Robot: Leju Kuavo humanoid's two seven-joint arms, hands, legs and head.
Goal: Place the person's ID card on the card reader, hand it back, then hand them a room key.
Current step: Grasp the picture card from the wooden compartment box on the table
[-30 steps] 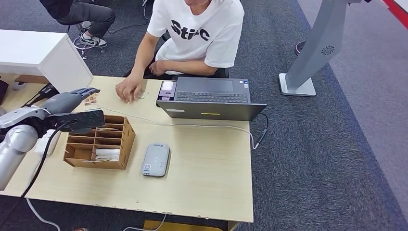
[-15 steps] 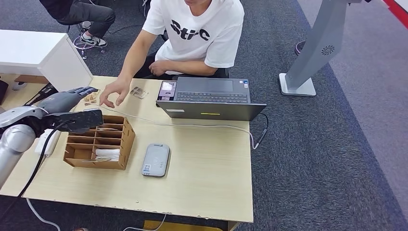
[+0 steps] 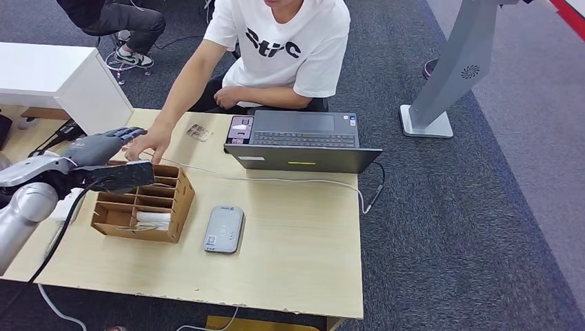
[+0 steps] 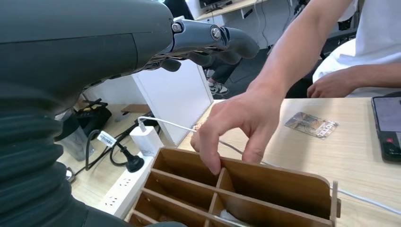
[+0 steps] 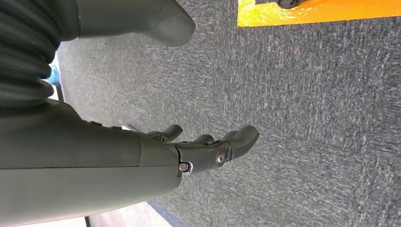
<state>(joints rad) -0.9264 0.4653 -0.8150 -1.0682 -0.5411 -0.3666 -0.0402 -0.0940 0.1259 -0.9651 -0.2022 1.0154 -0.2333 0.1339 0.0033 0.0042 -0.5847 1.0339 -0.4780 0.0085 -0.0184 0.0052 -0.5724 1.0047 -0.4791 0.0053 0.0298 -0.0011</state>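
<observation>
From above, the robot's left hand [image 3: 103, 148] hangs over the far left end of the wooden worktop [image 3: 290, 234], above the back edge of a brown divided card box [image 3: 141, 203]. Its fingers are stretched forward and apart, and it holds nothing. The person's hand [image 3: 143, 146] reaches in just beside it, fingertips at the box's rear rim.

The left wrist view shows that closer: the person's fingers [image 4: 231, 127] are pinched down at the top of a divider inside the box, with the robot's dark fingers [image 4: 213, 42] above them and apart from them. Whether anything is caught in that pinch cannot be told. The same view shows the ID card [image 4: 312, 125] lying flat on the worktop behind the box, near a phone [image 4: 387, 127].

The overhead view has the grey card reader [image 3: 223, 229] bare, just right of the box, and an open laptop [image 3: 303, 141].

The right hand [image 5: 208, 146] hangs over grey carpet [image 5: 307, 118], fingers loosely curled and apart, empty.
</observation>
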